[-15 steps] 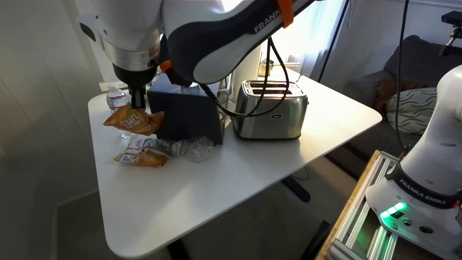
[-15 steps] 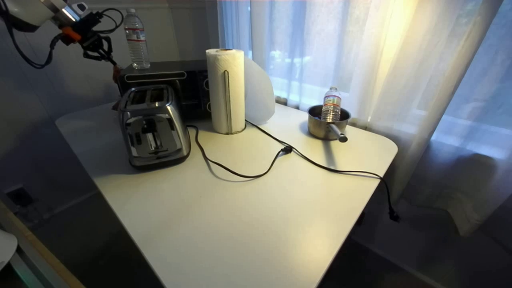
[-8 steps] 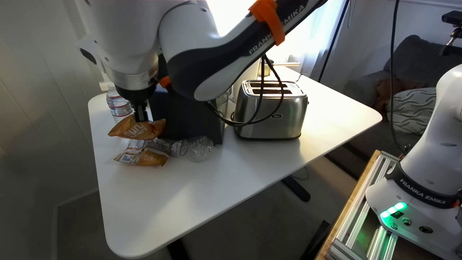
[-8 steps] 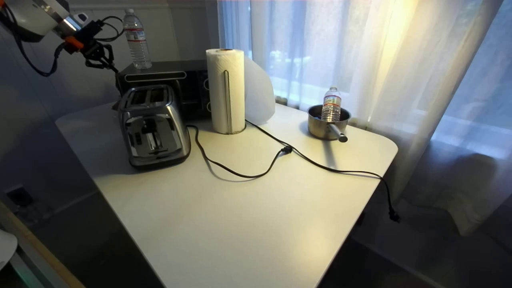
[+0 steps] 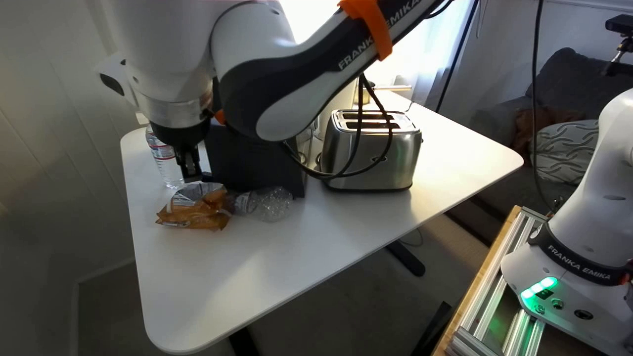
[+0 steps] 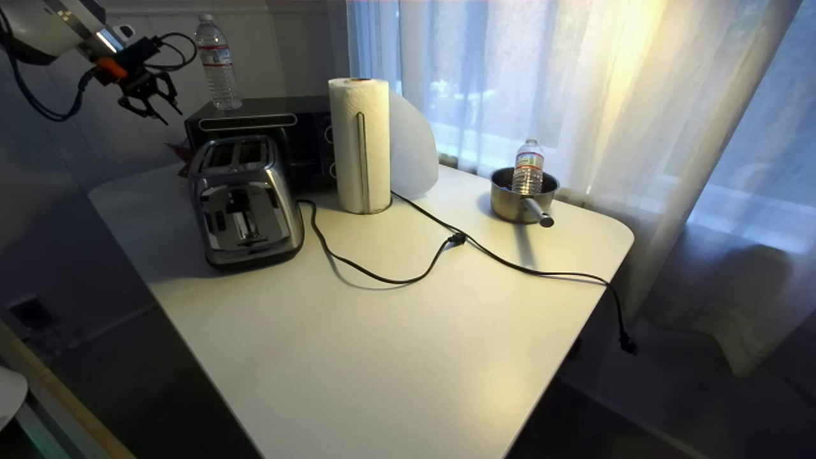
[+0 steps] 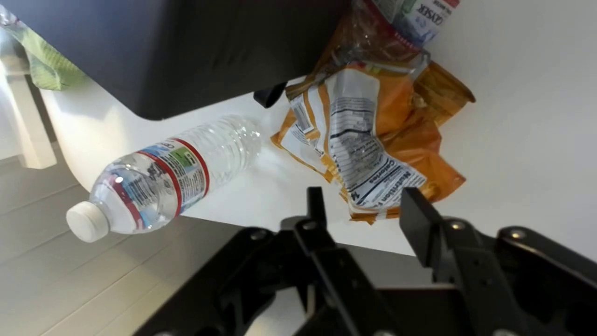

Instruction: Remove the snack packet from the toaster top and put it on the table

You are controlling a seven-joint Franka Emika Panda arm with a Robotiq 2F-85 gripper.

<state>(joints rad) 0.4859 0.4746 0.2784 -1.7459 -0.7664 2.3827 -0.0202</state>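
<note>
The orange foil snack packet (image 5: pixel 200 195) rests on a second orange packet (image 5: pixel 188 217) on the white table (image 5: pixel 247 277), in front of the black box. In the wrist view the packet (image 7: pixel 359 140) shows its white nutrition label; where it ends and the second packet begins is hard to tell. My gripper (image 5: pixel 192 174) is just above and behind it, apart from it. In the wrist view the gripper (image 7: pixel 364 198) has its fingers spread with nothing between them; it also looks open in an exterior view (image 6: pixel 173 118). The silver toaster (image 5: pixel 371 158) has nothing on top.
The black box (image 5: pixel 252 163) stands right beside the packets. A water bottle (image 7: pixel 172 182) stands behind them near the table edge; another (image 6: pixel 218 67) is on the box. A clear plastic bottle (image 5: pixel 272 202) lies beside the packets. A paper towel roll (image 6: pixel 360 146) and pot (image 6: pixel 510 204) stand farther away.
The gripper came down with the packet, then opened and let it go. The packet dropped onto the packet below and turned over. The gripper has shifted slightly away from the box.
</note>
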